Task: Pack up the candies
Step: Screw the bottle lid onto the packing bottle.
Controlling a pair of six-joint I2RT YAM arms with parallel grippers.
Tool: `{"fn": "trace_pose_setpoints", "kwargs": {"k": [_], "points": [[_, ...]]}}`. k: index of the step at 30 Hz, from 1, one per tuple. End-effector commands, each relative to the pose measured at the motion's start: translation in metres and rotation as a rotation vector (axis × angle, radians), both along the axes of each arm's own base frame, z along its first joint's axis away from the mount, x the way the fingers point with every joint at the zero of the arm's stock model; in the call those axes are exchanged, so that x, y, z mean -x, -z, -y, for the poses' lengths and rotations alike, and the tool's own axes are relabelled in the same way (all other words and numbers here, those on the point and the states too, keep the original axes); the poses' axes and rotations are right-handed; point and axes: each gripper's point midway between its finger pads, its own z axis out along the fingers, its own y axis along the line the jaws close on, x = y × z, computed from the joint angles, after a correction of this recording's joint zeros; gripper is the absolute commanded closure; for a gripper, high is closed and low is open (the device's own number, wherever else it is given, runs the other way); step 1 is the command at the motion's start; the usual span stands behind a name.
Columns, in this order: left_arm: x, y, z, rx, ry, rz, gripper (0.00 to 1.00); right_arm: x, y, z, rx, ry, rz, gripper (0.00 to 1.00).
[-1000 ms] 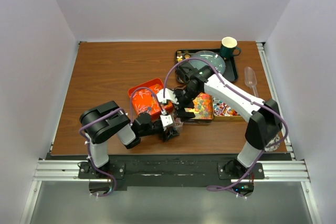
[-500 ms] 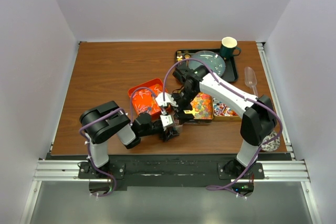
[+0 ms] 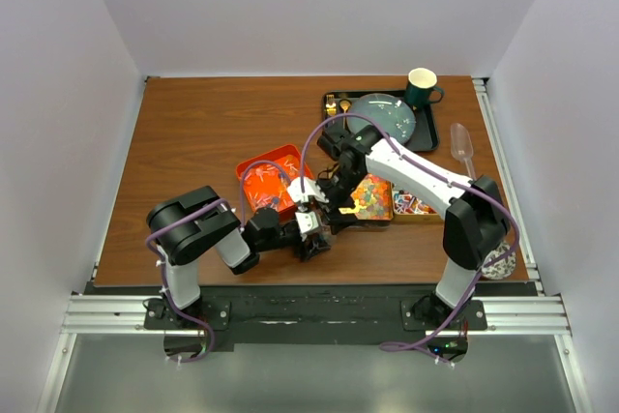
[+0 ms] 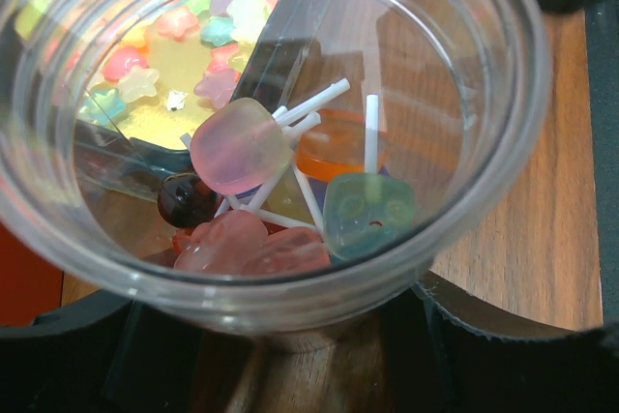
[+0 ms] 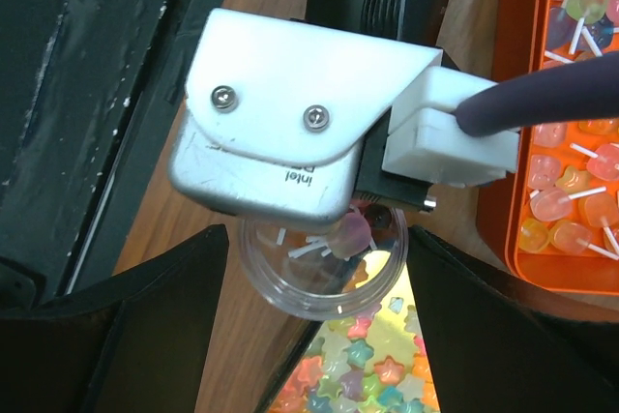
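Upside-down "intel" is printed on the silver wrist camera (image 5: 280, 157)

White, black-jointed arms (image 3: 426, 179) carry looping purple cables (image 3: 307, 147).

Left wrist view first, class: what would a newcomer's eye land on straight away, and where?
A clear cup fills the view, with pink, green and orange lollipops lying in its bottom. From above, the orange tray of more lollipops sits left of the star-shaped candies.
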Motion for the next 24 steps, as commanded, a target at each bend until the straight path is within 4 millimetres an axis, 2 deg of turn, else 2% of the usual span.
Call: {"fn": "trace_pose_setpoints", "kwargs": {"k": [1, 5, 7, 8, 10, 17, 24], "points": [[-0.006, 0.026, -0.014, -0.097, -0.059, -0.037, 1.00, 0.000, -0.005, -0.004, -0.044, 0.017, 0.042, 0.24], [-0.005, 0.026, -0.013, -0.095, -0.054, -0.040, 1.00, -0.003, -0.003, -0.004, -0.046, 0.070, 0.057, 0.31], [-0.005, 0.026, -0.014, -0.095, -0.056, -0.041, 1.00, -0.010, -0.003, -0.007, -0.058, 0.132, 0.080, 0.35], [-0.005, 0.027, -0.013, -0.097, -0.054, -0.041, 1.00, -0.008, 0.003, -0.004, -0.048, 0.158, 0.075, 0.36], [-0.005, 0.026, -0.014, -0.095, -0.055, -0.040, 1.00, -0.012, -0.001, -0.005, -0.072, 0.226, 0.098, 0.37], [-0.006, 0.027, -0.014, -0.097, -0.059, -0.041, 1.00, 0.020, 0.011, 0.002, -0.003, 0.336, 0.027, 0.36], [-0.006, 0.026, -0.014, -0.097, -0.067, -0.040, 1.00, 0.036, 0.014, 0.017, 0.065, 0.485, -0.061, 0.26]]}}
